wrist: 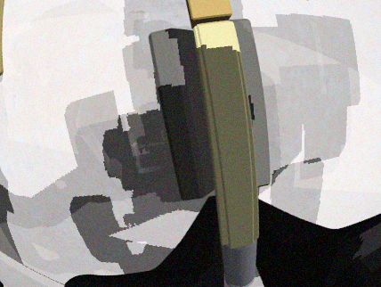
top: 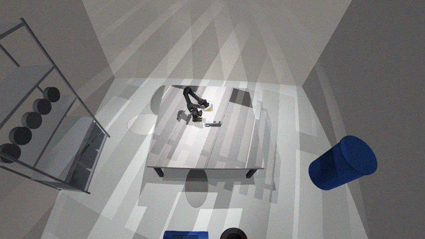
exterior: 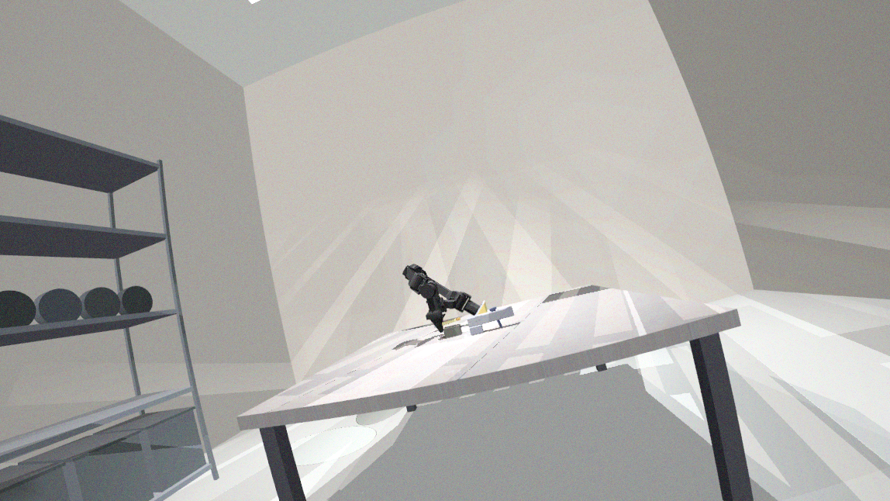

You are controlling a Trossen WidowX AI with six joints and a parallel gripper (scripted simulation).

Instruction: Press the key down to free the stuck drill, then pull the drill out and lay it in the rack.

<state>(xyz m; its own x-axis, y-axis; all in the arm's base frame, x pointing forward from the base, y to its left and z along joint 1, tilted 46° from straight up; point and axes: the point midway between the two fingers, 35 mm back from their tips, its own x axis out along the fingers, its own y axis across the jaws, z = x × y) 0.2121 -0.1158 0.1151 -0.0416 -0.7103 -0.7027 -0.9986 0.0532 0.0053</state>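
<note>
The gripper (top: 195, 120) (exterior: 442, 329) (wrist: 226, 200) is clamped on the drill (top: 200, 117) (exterior: 453, 320) (wrist: 229, 134), its grey shank running down between the dark fingers and its long olive body reaching out to an orange end. Just beyond, on the counter (top: 237, 142) (exterior: 529, 348) (wrist: 320, 89), the dark rack (top: 198, 120) (exterior: 452, 331) (wrist: 178, 156) shows on both sides of the drill in the wrist view, so the drill looks to be over it; whether it touches yet cannot be told. Near the rack stands a pale grey fixture (top: 212, 122) (exterior: 490, 316) with blue parts, one of them perhaps the key, though it is too small to be sure. Well apart, off the counter, are a shelf unit (top: 65, 80) (exterior: 172, 274) and a blue barrel (top: 333, 166). Pressing and pulling seem done, and laying in the rack looks to be the step in hand. The next move calls for squaring the body with the rack, a slow, level lowering, then opening the fingers only once it bears the weight; a skewed approach could catch a rack wall.
</note>
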